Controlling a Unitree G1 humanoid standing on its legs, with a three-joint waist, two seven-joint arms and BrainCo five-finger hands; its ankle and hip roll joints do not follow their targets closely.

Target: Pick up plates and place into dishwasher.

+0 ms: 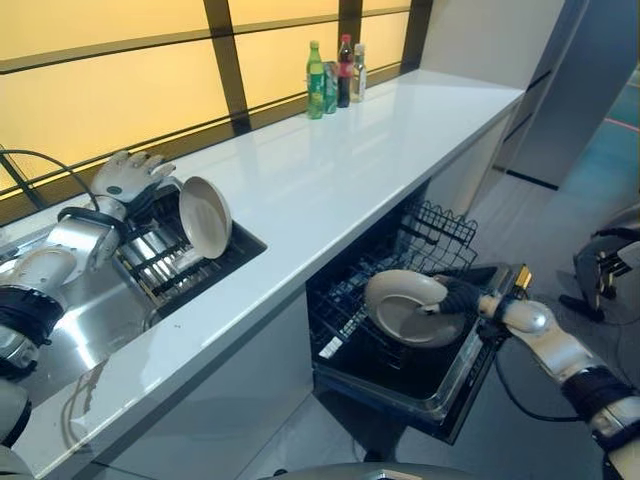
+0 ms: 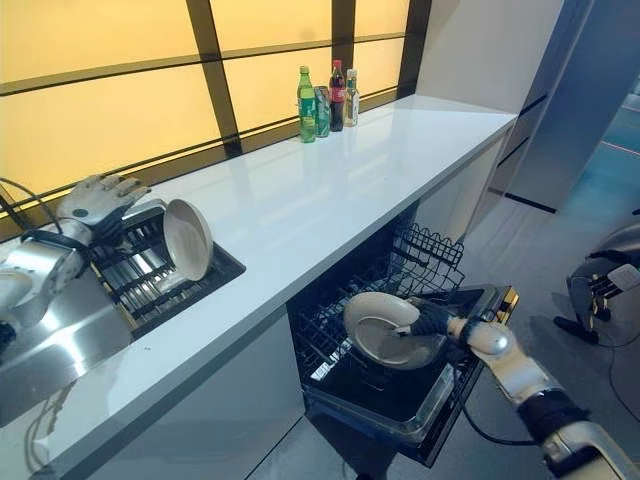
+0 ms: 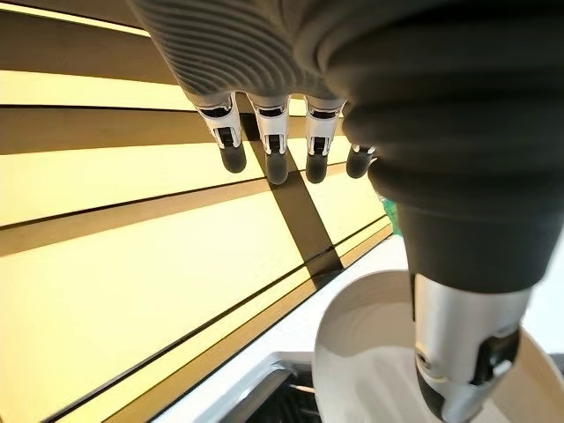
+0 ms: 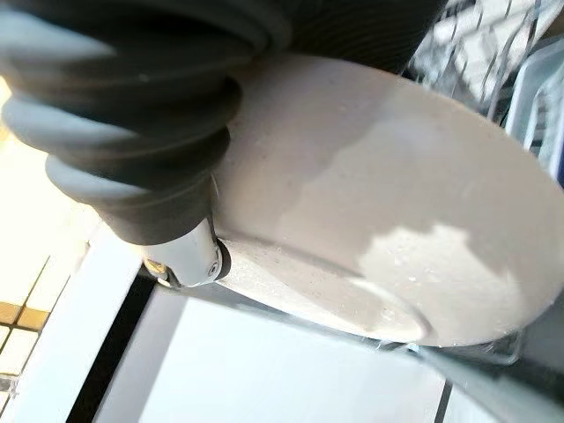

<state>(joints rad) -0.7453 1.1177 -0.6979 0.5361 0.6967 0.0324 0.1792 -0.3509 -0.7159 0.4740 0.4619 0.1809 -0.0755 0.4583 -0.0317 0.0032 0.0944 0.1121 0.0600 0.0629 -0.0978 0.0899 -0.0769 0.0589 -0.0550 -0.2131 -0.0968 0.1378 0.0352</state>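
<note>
- Two plates seen: one plate gripped by right hand over dishwasher rack, 5 o'clock, not yet slotted.
- Second plate upright in sink rack, 9 o'clock; left hand fingers straight, holding nothing.

Kitchen. Long glossy white countertop along amber-lit window wall; recessed stainless steel sink with dark wire drying rack at 9 o'clock; open built-in dishwasher with black wire basket at 5 o'clock; drink bottles at 12 o'clock.
</note>
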